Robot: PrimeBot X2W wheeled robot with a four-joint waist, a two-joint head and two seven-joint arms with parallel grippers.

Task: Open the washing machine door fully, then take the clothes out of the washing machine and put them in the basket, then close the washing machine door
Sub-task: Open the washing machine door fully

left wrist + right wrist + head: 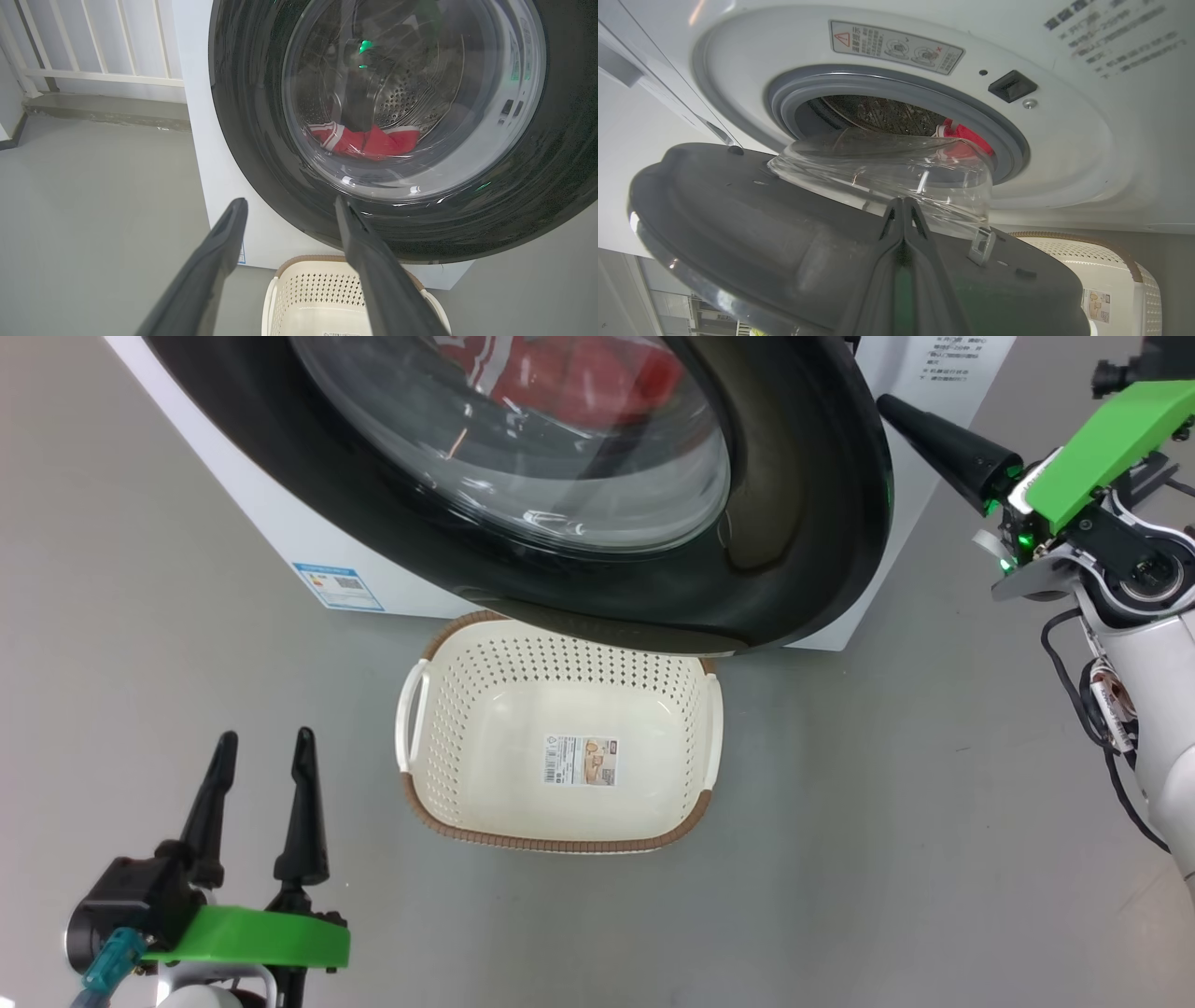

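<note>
The white washing machine (pixel 271 513) stands at the top of the head view. Its black-rimmed door (pixel 803 523) hangs partly open, the glass bowl bulging toward the drum. Red clothes (pixel 579 373) with white stripes lie inside the drum (pixel 364 140), and show past the grey gasket (pixel 969 137). The cream basket (pixel 551 845) sits empty on the floor under the door's lower rim. My right gripper (pixel 887 403) is shut with nothing in it, its tip (pixel 902 203) on the inner side of the door (pixel 738 224) at its free edge. My left gripper (pixel 264 742) stands open left of the basket, pointing at the door (pixel 289 205).
Grey floor lies all round the basket. A blue label (pixel 338 586) marks the machine's lower corner. A white railing (pixel 93 74) and a low step run behind the machine on its left. The latch slot (pixel 1012 86) sits on the machine's front.
</note>
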